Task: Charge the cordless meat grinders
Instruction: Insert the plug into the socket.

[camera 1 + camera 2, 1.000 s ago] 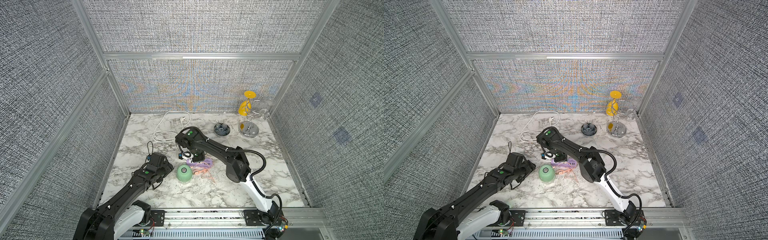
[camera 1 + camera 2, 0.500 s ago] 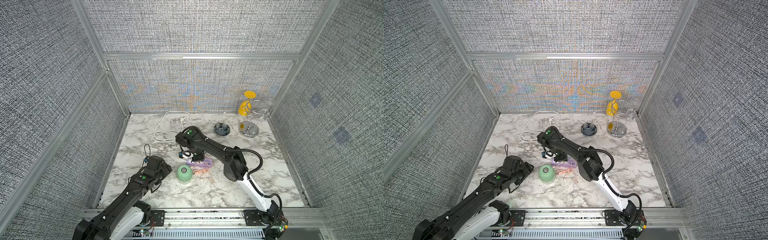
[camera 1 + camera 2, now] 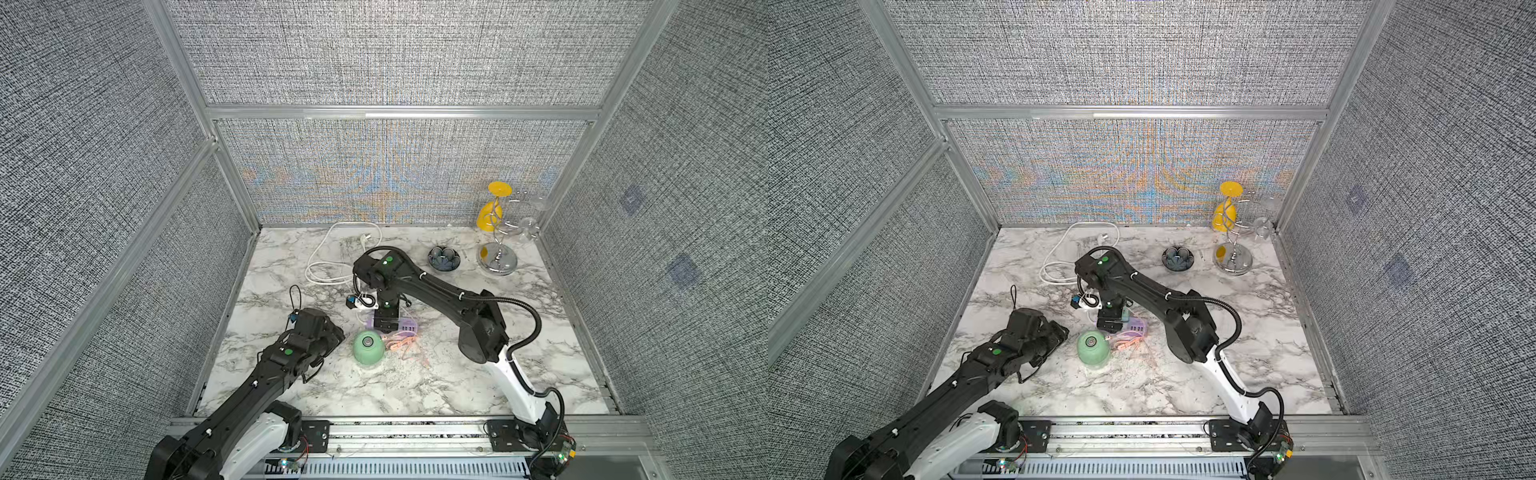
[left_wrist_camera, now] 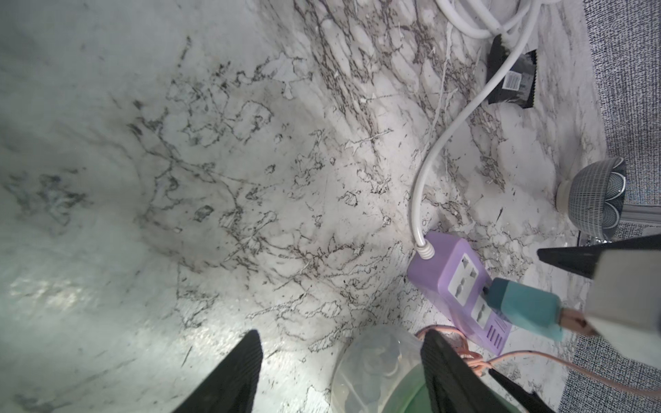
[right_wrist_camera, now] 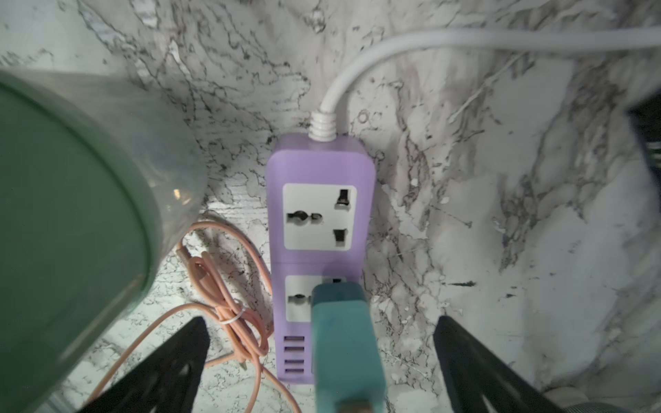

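Just now the right hand has let go. A second ago it was closed at the purple power strip; now its fingers stand wide apart on either side of the teal plug adapter and touch nothing. The adapter sits on its own in the strip's nearer socket, so I judge the mains end of the job done. A pink cable leaves the adapter and lies bundled on the worktop between the strip and the grinder. Whether its free end is in the grinder, I cannot tell.

The cordless meat grinder stands near the middle of the worktop, just left of the cable bundle and nearer than the strip. It is upright on its clear cup. Its long axis is vertical, with the green dome and dark button facing up.

The left hand hovers just left of the grinder with its fingers apart, holding nothing.
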Robot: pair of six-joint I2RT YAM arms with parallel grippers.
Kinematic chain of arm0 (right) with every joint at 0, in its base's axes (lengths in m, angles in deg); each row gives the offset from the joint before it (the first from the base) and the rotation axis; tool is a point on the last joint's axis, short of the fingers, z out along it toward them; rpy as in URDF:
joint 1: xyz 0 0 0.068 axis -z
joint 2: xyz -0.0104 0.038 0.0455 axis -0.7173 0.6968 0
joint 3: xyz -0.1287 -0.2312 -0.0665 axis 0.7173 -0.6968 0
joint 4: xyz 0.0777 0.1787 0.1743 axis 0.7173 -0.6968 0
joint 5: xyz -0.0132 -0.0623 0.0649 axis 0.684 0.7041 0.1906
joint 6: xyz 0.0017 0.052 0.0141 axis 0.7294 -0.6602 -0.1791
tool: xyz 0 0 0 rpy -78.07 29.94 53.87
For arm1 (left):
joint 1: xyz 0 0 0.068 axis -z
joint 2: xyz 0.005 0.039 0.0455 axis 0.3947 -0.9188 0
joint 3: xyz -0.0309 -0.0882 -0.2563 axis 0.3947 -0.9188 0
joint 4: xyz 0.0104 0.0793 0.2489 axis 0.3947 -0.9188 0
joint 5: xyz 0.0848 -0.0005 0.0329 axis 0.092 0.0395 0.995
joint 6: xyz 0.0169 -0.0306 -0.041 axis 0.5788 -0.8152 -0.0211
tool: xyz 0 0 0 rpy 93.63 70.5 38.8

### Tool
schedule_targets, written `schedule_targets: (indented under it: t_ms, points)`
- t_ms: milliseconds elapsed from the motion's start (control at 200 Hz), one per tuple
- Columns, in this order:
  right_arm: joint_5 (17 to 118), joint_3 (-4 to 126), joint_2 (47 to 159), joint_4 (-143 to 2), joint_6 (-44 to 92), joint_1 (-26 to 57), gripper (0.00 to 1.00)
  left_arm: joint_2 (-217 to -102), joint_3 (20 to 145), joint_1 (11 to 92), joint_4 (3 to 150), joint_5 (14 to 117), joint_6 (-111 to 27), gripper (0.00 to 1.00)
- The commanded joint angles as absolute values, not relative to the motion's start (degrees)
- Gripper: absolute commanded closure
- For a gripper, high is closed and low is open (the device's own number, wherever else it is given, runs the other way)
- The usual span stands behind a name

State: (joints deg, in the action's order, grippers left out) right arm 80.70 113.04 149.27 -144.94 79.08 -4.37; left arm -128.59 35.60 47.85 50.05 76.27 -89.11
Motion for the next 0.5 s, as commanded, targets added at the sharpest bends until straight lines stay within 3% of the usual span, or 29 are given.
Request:
schedule_targets:
  t_ms: [0,330,495]
  points:
    - [79.4,112.5,147.6,-142.1,79.0,-3.9,0.01,-128.7,36.4,47.8,49.5,76.7,-88.1,0.28]
    - [79.4,104.4,137.4,-130.8,76.0,-1.4,0.01,-130.1,40.6,47.8,46.5,79.6,-84.8,0.27]
    - [75.8,97.1,128.3,-121.1,72.2,0.8,0.01,-131.3,46.6,47.8,44.2,84.2,-78.8,0.18]
